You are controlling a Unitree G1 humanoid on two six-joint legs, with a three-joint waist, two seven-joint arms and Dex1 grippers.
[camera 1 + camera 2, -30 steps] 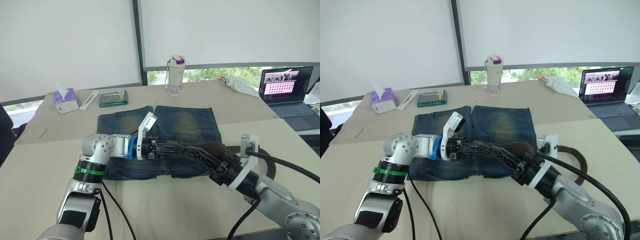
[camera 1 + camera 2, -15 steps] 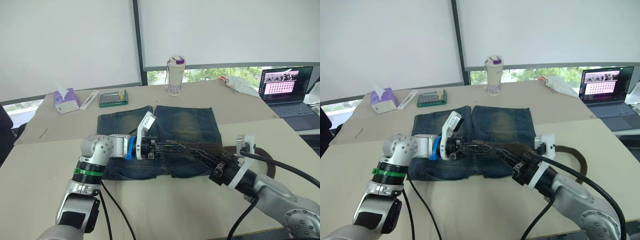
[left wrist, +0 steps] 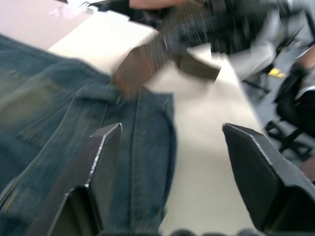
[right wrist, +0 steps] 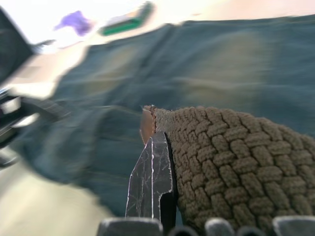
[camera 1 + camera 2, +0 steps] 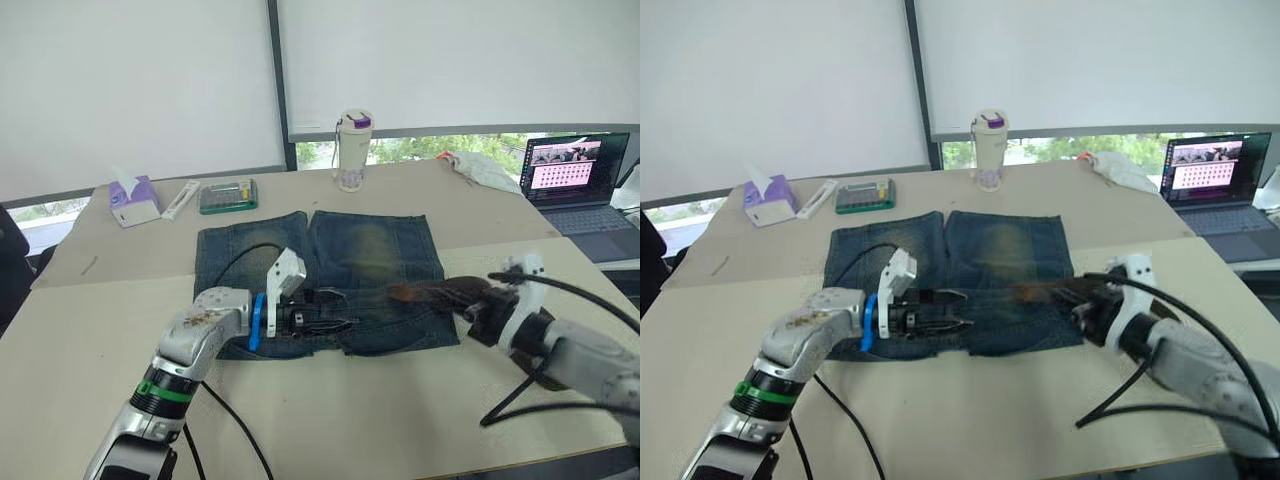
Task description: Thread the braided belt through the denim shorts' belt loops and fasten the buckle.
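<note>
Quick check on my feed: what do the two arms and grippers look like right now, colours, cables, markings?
Both arms are silver-grey metal with black cables trailing off them. The left arm has a green ring and a blue collar behind a white wrist block. The left gripper and right gripper have black fingers; the right wrist carries a white bracket.

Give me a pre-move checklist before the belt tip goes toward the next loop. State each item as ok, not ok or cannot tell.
1. Right tool has the braided belt: ok, it is shut on the strap just behind the tip.
2. Belt tip free to feed: ok, it sticks out past the fingers over the denim shorts.
3. Left tool ready to help: ok, its fingers are open, nothing held, well above the waistband.
4. Shorts flat on the table: ok, spread out with legs away from the robot.
5. Belt loops located: cannot tell, none is clearly made out.
6. Buckle position: cannot tell.
</note>
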